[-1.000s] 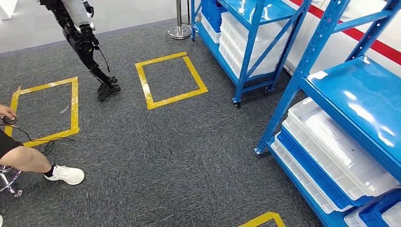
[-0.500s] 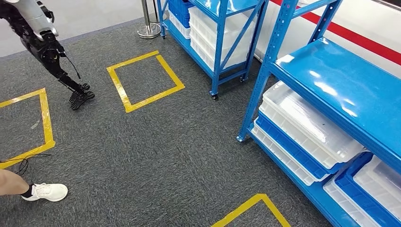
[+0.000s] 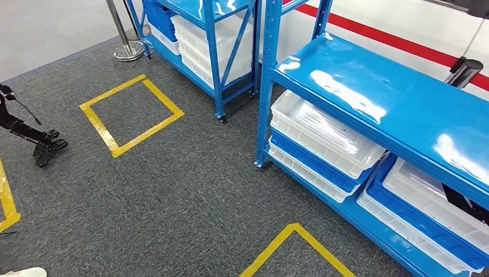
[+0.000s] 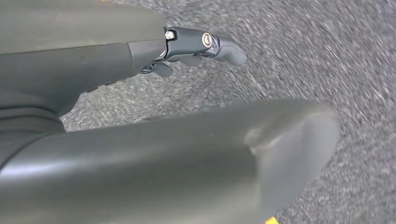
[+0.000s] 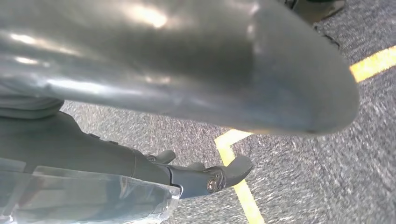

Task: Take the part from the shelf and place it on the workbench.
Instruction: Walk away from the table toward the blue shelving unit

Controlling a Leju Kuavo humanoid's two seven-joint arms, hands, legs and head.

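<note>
Zero task steps look finished: judging by the frames, fetching is at the approach stage. Near shelf (image 3: 380, 104) has a bare blue top deck; under that deck sit stacked white trays (image 3: 323, 135) and blue trays (image 3: 421, 222). Part can't be made out for certain anywhere on the shelf. Left hand (image 4: 116, 65) hangs over grey carpet (image 3: 190, 190) in front of the shelf, thumb and fingers spread, nothing in it. Right hand (image 5: 140, 168) also over carpet, fingers fairly straight; a clear plastic-looking sheet (image 5: 93, 198) lies against it, can't tell if held. Left to do: reach, grasp, carry, set on workbench.
</note>
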